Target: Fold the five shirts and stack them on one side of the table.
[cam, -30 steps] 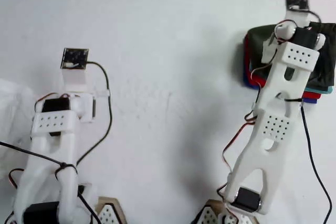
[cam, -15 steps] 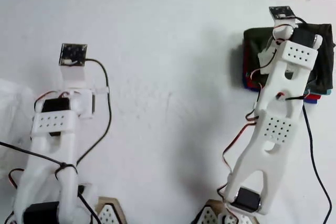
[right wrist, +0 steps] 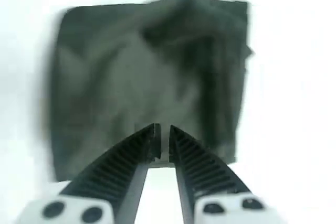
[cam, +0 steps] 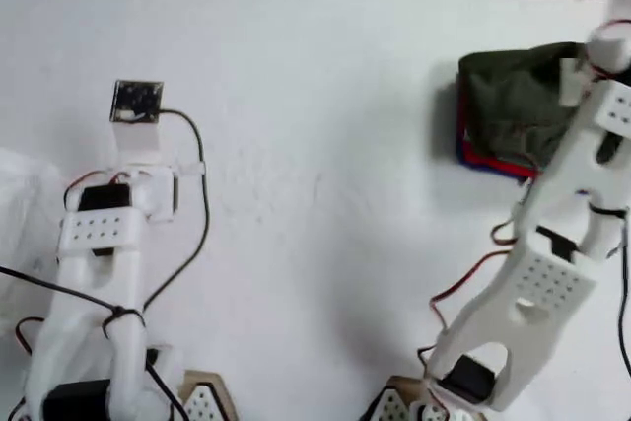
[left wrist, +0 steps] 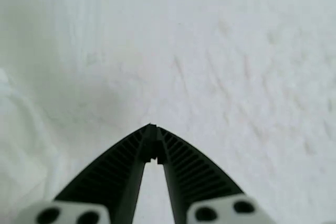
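Dark green shirt point(right wrist: 147, 72) lies folded just ahead of and beneath the right gripper point(right wrist: 164, 139). The gripper's fingers stand a narrow slit apart with nothing between them. Its tips hang over the shirt's near edge, though whether they touch the cloth cannot be told. From above, that shirt tops a stack point(cam: 488, 159) with red and blue edges showing under it, and the right arm point(cam: 552, 273) leans across the stack's outer side. The left gripper point(left wrist: 151, 135) is closed, with its tips pressed together and holding nothing. Below and ahead of it is bare white table point(left wrist: 236, 51), and the stack lies well apart from it, across the table beside the other arm. The left arm point(cam: 94, 234) stretches straight forward from its base.
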